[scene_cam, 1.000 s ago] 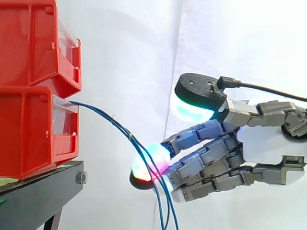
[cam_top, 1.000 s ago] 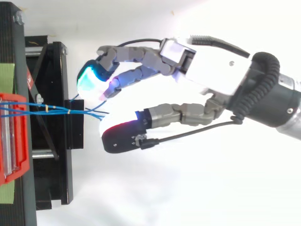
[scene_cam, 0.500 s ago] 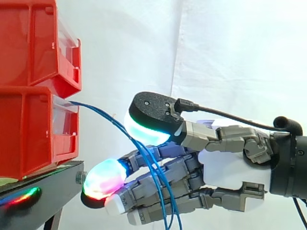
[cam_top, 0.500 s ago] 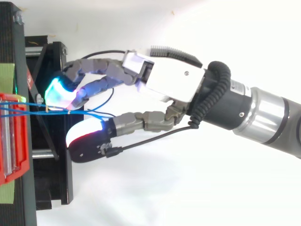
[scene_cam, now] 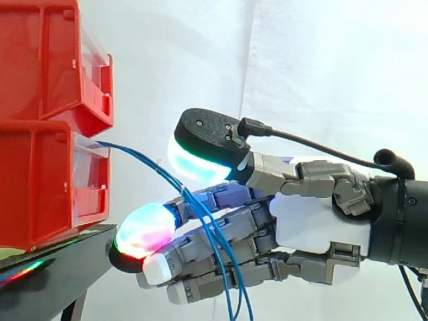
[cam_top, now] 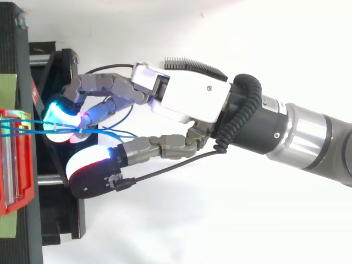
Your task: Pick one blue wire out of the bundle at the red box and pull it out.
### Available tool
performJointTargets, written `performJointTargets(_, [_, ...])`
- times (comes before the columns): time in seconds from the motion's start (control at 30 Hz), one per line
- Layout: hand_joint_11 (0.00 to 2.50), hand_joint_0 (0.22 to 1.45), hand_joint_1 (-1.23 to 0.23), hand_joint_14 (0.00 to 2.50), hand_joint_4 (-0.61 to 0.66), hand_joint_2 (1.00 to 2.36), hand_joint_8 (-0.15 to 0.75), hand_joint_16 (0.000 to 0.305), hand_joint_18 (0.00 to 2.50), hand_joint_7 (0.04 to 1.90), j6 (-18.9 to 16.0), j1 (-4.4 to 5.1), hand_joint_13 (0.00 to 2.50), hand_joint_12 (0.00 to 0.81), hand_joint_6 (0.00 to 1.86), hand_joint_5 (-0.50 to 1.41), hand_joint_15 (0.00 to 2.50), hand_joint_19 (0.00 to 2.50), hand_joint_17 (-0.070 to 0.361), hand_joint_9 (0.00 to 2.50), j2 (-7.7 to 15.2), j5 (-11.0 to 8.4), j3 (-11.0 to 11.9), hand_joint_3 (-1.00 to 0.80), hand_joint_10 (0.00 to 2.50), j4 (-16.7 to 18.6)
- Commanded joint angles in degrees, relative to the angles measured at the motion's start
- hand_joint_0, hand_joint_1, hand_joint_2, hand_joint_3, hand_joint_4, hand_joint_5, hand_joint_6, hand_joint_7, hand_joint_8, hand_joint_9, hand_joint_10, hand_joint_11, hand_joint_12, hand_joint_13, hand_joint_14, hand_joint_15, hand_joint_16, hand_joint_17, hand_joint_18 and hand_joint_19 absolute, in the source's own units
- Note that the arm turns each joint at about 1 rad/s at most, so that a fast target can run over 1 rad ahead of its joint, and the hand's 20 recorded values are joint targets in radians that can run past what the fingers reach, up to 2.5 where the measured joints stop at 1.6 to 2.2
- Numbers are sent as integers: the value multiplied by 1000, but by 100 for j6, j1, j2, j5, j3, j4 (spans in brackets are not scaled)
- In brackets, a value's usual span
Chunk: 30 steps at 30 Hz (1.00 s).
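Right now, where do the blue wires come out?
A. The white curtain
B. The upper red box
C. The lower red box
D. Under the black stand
C: in the side view the blue wires leave the front of the lower red box and droop down across the hand.

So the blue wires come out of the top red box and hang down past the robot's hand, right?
Not the top one: the side view shows the blue wires leaving the lower red box, then hanging down past the hand.
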<state>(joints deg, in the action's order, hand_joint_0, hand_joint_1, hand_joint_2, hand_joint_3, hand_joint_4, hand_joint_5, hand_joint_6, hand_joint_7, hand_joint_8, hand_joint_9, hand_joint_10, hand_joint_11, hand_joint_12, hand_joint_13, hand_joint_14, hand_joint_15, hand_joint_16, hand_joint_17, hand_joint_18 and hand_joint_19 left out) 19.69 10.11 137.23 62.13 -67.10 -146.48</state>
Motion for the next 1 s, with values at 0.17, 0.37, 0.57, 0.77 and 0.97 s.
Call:
performJointTargets(0.17, [438,533,-667,6,238,1010,340,62,364,1286,-431,-27,422,446,520,-113,175,264,140,756,-13,203,4,-357,13,-91])
performJointTargets(0.37, [445,545,-680,6,242,1012,334,62,371,1188,-484,-44,426,441,600,-135,182,271,139,748,-13,203,4,-320,14,-214])
performJointTargets(0.57, [451,551,-682,6,247,1012,336,62,383,1135,-484,-97,433,440,627,-141,187,279,138,745,-13,282,4,-312,12,-285])
performJointTargets(0.77, [454,556,-683,6,244,1013,335,61,397,1092,-475,-194,444,440,652,-146,193,295,138,745,-48,432,4,-306,14,-399])
performJointTargets(0.97, [463,560,-687,8,236,1014,337,61,414,1014,-431,-282,462,439,715,-160,206,302,137,752,-197,528,-5,-290,12,-698])
